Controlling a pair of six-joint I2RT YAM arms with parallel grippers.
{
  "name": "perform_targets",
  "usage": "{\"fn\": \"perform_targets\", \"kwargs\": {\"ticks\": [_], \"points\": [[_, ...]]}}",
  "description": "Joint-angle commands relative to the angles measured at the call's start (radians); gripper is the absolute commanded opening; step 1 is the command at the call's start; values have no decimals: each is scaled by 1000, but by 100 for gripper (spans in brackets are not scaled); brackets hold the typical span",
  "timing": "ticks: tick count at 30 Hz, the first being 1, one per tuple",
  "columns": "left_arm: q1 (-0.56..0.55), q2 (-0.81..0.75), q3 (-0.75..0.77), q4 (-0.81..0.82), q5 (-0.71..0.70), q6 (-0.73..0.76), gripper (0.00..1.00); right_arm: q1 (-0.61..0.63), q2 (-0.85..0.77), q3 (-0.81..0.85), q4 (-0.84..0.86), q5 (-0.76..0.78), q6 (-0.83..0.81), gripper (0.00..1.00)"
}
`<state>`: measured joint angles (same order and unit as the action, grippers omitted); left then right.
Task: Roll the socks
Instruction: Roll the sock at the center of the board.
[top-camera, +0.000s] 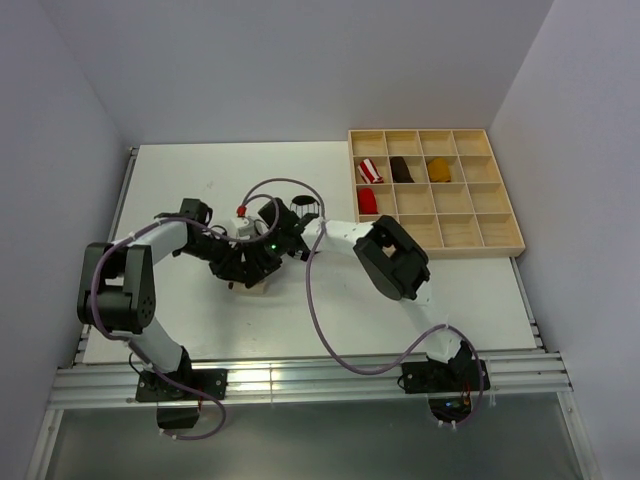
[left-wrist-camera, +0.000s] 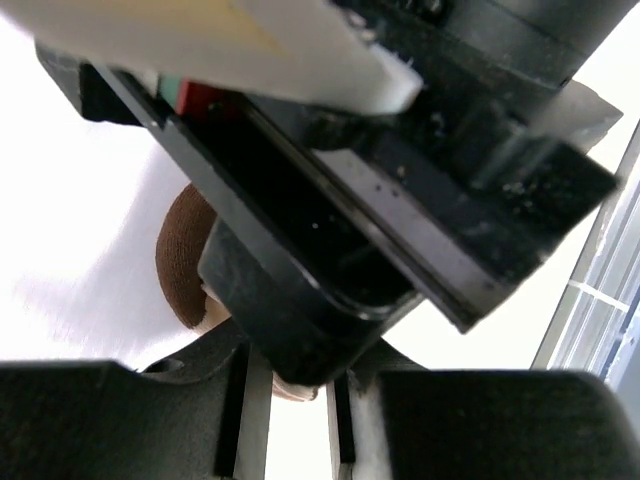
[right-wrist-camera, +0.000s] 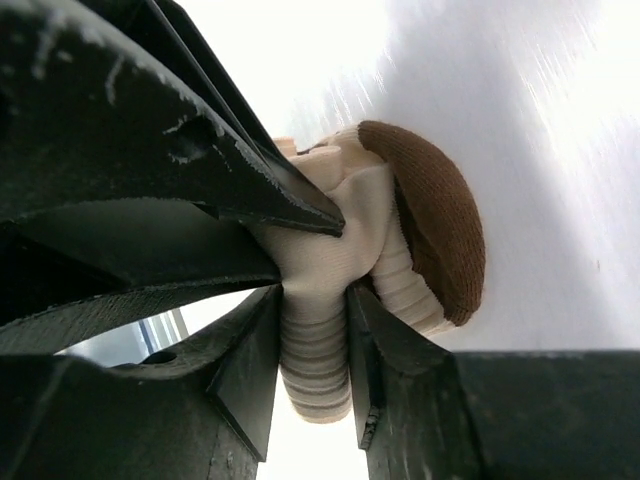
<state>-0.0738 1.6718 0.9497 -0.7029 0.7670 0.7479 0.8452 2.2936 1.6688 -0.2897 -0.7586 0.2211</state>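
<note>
Two-arm sock roll, mid-bench. The socks (right-wrist-camera: 330, 270) lie bunched on the bench (top-camera: 200, 200) at its middle, well apart from the compartment tray (top-camera: 468, 232) at the far right. Both arms meet over them. The right gripper (right-wrist-camera: 315, 310) is closed to a narrow gap on a ribbed cream fold, with cloth filling the space between its fingers. The brown toe (right-wrist-camera: 440, 220) bulges free just to the right of that pinch. The left gripper (left-wrist-camera: 292, 400) is nosed in from the opposite side with its fingers close together, but the other arm's housing blocks its wrist view, so whether it has hold of cloth cannot be told. Risk, as judged from here: the pinch takes only one fold, so any pull may slip it and let the bundle spring open. The fingers are also crowded together and may knock or jam one another.
</note>
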Motion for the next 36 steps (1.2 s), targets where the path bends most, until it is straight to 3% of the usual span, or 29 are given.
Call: {"fn": "perform_targets", "kwargs": {"ticks": [1,8,21,29,36], "points": [[43,75,6,85,-144,-133,0,-11,-80,-147,93,102,3,39],[71,126,35,68,-146,-156,0,-20,-265,-331,315,142,99,47],[71,177,66,40,-167,-163,0,-81,-279,-342,267,263,244,53],[71,212,103,-9,-156,-162,0,-87,-348,-415,345,315,235,54],[71,296,178,-104,-169,-174,0,-86,-506,-604,474,452,164,54]]}}
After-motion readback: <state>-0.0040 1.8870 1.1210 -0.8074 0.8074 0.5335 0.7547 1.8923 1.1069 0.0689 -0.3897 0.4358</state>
